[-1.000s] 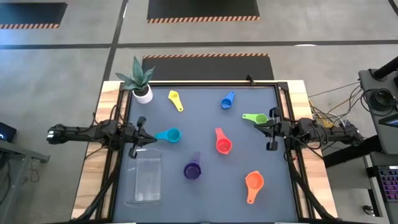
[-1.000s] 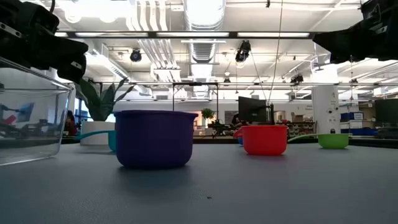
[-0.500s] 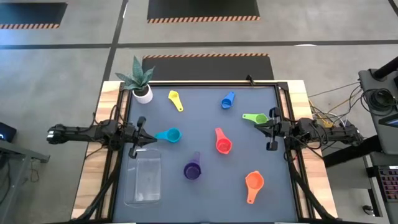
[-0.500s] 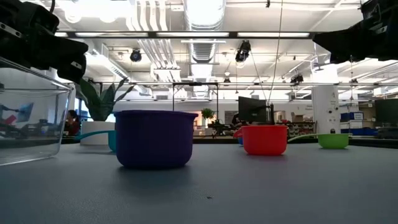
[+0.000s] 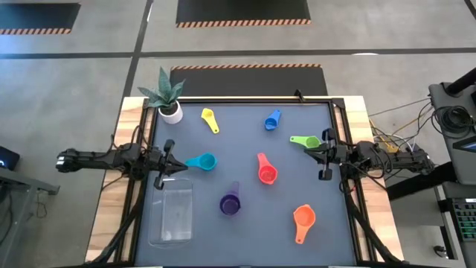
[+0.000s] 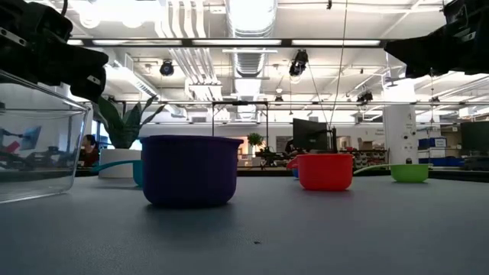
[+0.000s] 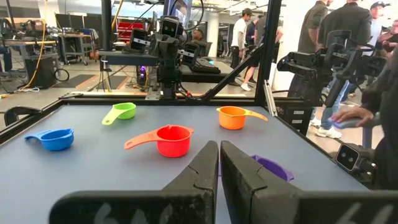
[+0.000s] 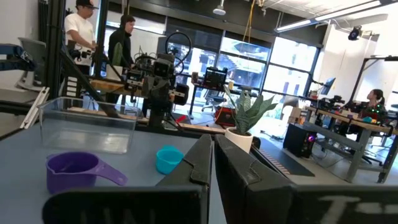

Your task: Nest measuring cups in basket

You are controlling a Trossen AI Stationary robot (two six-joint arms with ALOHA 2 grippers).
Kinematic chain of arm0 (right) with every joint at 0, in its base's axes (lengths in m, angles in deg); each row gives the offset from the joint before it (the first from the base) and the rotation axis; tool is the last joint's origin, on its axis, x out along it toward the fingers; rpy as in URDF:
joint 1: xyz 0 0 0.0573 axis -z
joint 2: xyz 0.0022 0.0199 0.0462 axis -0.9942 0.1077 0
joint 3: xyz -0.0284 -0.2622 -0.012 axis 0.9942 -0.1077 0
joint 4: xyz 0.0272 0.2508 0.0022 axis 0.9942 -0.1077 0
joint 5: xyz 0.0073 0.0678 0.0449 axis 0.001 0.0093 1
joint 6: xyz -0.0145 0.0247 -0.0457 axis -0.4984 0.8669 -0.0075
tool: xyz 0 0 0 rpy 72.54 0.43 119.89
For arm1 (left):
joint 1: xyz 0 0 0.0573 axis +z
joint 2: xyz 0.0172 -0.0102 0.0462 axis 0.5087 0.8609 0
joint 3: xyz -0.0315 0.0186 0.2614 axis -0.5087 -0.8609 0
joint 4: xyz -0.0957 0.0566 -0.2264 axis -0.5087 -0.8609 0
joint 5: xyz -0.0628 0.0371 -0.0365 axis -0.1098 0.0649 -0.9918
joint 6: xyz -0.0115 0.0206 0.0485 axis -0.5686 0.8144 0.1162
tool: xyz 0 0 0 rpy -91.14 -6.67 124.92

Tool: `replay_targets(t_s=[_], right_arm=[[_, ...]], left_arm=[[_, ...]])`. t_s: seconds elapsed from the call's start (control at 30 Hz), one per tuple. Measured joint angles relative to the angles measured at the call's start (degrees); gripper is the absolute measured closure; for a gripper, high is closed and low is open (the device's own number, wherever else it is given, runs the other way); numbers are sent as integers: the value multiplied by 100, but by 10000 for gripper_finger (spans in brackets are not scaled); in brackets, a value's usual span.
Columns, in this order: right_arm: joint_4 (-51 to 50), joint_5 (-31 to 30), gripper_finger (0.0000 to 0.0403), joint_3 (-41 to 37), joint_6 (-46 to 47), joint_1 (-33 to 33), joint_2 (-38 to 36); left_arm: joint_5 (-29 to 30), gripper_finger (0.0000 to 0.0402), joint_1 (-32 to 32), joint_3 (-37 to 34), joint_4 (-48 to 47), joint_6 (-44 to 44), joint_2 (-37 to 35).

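Observation:
Measuring cups lie scattered on the dark mat: yellow [image 5: 210,119], blue [image 5: 272,120], green [image 5: 302,141], teal [image 5: 202,161], red [image 5: 265,170], purple [image 5: 230,201] and orange [image 5: 303,221]. The clear basket [image 5: 172,213] stands on the mat near the left front. My left gripper [image 5: 174,163] hovers shut at the mat's left edge, just beyond the basket's far end. My right gripper [image 5: 318,153] hovers shut at the right edge, beside the green cup. Neither holds anything.
A small white pot with a spiky green plant [image 5: 168,100] stands at the far left corner. Wooden strips [image 5: 111,201] flank the mat. In the wrist views, people [image 7: 339,43] and benches [image 8: 348,134] show in the room beyond the table.

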Motion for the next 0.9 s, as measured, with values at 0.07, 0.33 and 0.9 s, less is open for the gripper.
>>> replay_targets(t_s=[0.07, 0.33, 0.9], right_arm=[[0, 0, 394, -1, 1, 0, -2], [0, 0, 394, -1, -1, 0, 0], [0, 0, 394, 1, 1, -1, 0]], left_arm=[[0, 402, 0, 1, -1, -1, -1], [0, 402, 0, 1, 1, 0, 0], [66, 402, -1, 1, -2, 199, -2]])
